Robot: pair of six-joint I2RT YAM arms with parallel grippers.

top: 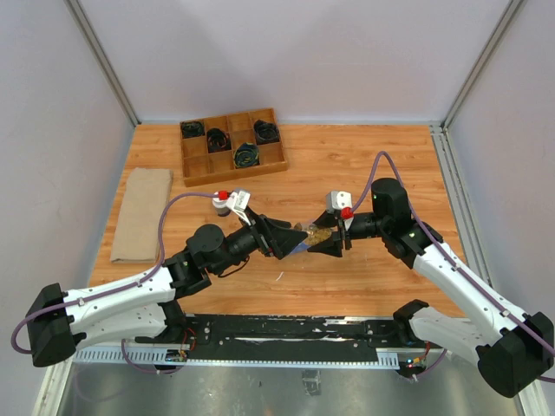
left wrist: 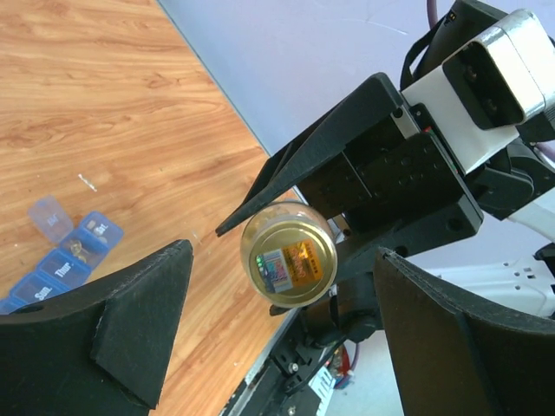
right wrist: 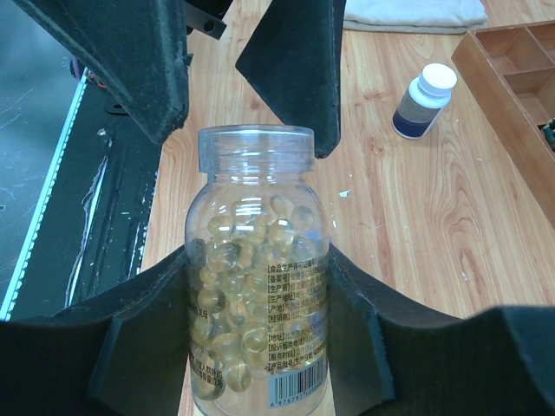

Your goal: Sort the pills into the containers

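1. Reaching in from opposite sides, both arms meet well above the bench [top: 364, 156], their wrists facing each other across the clear vial [right wrist: 260, 260].
2. The right gripper [right wrist: 260, 329] has its jaws clamped on the vial's body, with the capped end turned toward the left gripper [top: 290, 240].
3. The left jaws stand wide and grip nothing. Whether their tips touch the vial's cap cannot be told.
4. Amber pills [right wrist: 230, 286] fill much of the vial.
5. The blue organizer [left wrist: 65, 260] lies on the bench below the vial with one lid up. From above the grippers hide nearly all of it, and the left wrist view cuts its row off.
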